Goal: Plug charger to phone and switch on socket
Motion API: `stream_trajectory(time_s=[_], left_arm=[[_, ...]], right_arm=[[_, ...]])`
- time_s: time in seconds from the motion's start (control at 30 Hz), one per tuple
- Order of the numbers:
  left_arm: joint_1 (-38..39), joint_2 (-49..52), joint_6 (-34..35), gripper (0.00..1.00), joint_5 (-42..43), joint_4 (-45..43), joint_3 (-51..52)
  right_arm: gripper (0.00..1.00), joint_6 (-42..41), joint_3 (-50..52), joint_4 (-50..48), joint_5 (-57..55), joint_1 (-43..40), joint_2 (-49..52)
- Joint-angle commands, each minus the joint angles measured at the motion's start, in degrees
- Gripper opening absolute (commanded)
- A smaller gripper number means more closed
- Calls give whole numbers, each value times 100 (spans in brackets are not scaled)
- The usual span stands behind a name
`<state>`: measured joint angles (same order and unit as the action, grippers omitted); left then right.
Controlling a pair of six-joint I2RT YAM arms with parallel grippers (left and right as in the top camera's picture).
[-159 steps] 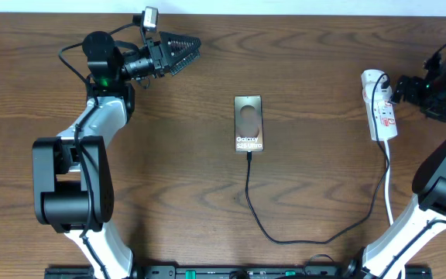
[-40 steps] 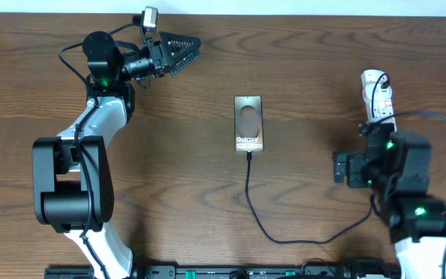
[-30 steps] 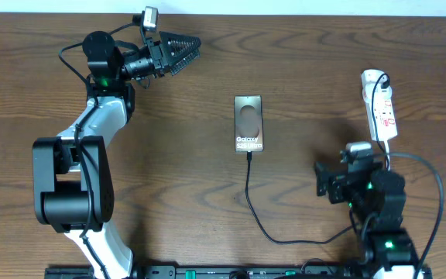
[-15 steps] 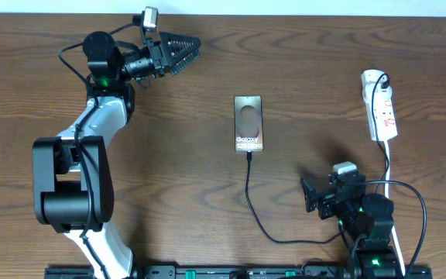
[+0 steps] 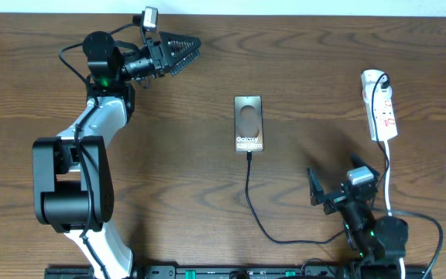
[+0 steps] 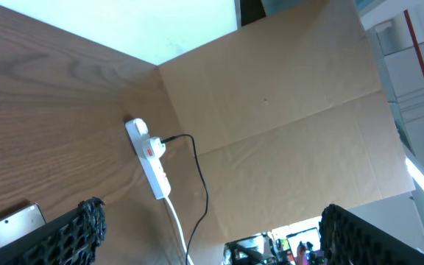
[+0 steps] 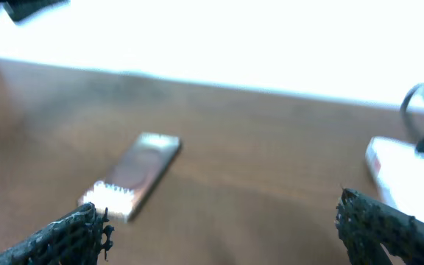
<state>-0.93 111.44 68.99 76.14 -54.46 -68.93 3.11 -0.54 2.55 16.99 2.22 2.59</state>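
Phone (image 5: 248,124) lies flat, face up, at the centre of the wooden table (image 5: 169,170). At the phone's 10 o'clock, the left gripper (image 5: 190,51) points toward 3 o'clock, fingers released, grasping nothing. From the phone's 6 o'clock edge, the charger (image 5: 248,194) runs toward 6 o'clock, then curves toward 4 o'clock. There the right gripper (image 5: 320,194) sits with fingers spread wide and empty. At the phone's 3 o'clock, well apart, the socket (image 5: 379,116) lies lengthwise from 12 to 6, a white plug in its 12 o'clock end.
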Motion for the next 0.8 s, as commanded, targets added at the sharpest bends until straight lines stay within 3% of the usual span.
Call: stream_trajectory(time_s=[0.0, 0.77], left_arm=[[-13, -66, -42, 93, 37, -50, -61], [-13, -66, -42, 93, 37, -50, -61]], right_arm=[[99, -90, 22, -72, 52, 92, -199], [99, -92, 22, 24, 52, 87, -227]])
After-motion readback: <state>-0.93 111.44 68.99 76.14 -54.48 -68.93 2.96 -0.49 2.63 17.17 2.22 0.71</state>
